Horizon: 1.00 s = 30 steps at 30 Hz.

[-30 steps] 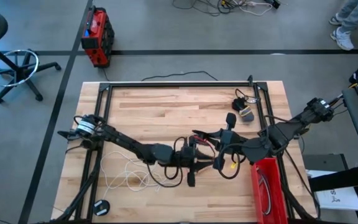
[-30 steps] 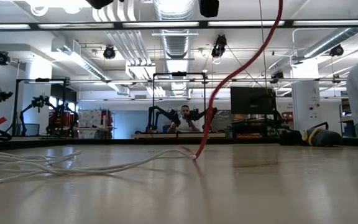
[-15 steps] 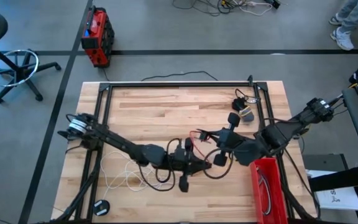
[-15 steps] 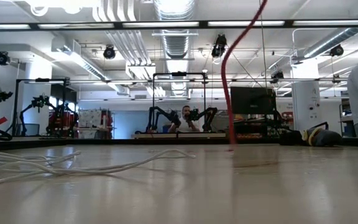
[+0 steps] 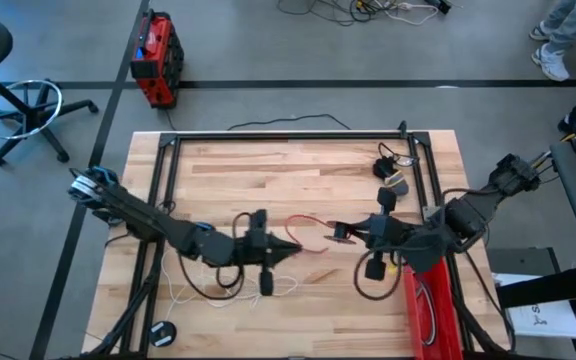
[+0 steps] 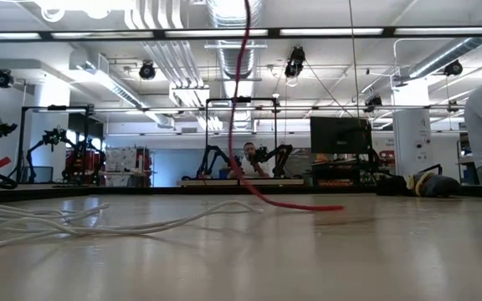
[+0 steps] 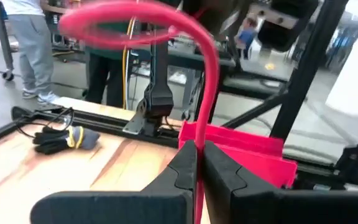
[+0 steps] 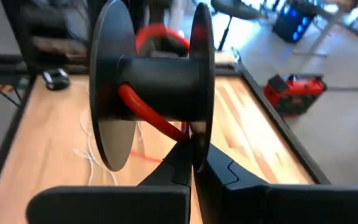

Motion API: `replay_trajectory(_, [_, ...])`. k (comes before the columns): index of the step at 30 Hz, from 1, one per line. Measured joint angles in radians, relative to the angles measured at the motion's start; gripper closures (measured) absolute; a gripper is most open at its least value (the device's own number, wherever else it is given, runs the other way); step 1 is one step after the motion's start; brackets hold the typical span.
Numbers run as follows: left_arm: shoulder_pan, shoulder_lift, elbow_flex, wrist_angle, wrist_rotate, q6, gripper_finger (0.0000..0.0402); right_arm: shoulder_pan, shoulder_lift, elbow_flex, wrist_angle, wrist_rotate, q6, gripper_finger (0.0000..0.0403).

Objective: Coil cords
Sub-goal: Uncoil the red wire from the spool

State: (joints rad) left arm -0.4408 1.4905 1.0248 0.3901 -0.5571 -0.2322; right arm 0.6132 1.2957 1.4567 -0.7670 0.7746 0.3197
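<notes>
A red cord (image 5: 305, 223) runs between my two grippers over the middle of the table. My left gripper (image 5: 290, 250) is shut on it. The cord's other end is wound on a black spool (image 8: 157, 78), and my right gripper (image 5: 340, 235) is shut on that spool. In the low view the red cord (image 6: 242, 92) hangs down from above, and its lower stretch (image 6: 304, 206) lies on the tabletop. A white cord (image 5: 200, 290) lies in loose loops on the table's near left part, under my left arm. My left gripper pinches the red cord (image 7: 199, 138) between its two fingers, which lie along the cord. From the fingers the cord rises and bends over in an arch (image 7: 135, 14). My right gripper pinches the rim of one spool flange (image 8: 196, 127) between its two fingers. The spool is lifted clear of the table with its axle level, and red cord (image 8: 143, 112) lies around the hub.
A red bin (image 5: 430, 300) stands at the table's near right edge beside my right arm. Dark gloves (image 5: 393, 178) lie at the far right, by the black frame (image 5: 288, 137) that borders the table. A small black disc (image 5: 163, 332) sits at the near left corner.
My left gripper has gone toward the table's left edge, away from my right gripper, with the red cord still in it. A longer stretch of cord now runs between the two. In the low view the hanging cord has swung left, and its lower end has come down onto the table.
</notes>
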Motion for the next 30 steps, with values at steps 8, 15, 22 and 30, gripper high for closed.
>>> replay_trajectory(8, [0.024, 0.085, -0.185, 0.427, 0.131, -0.041, 0.0399, -0.035, 0.022, 0.014, 0.296, 0.040, -0.214, 0.0403])
replay_trajectory(15, [0.044, 0.280, -0.030, 0.355, 0.263, -0.107, 0.0400, -0.161, 0.098, 0.011, 0.474, 0.063, -0.313, 0.0403])
replay_trajectory(22, [0.055, 0.394, 0.178, 0.088, 0.295, -0.110, 0.0400, -0.262, 0.146, 0.011, 0.433, 0.064, -0.324, 0.0403])
replay_trajectory(30, [0.051, 0.373, 0.200, -0.122, 0.213, -0.057, 0.0378, -0.225, 0.146, 0.002, 0.395, 0.074, -0.508, 0.0403])
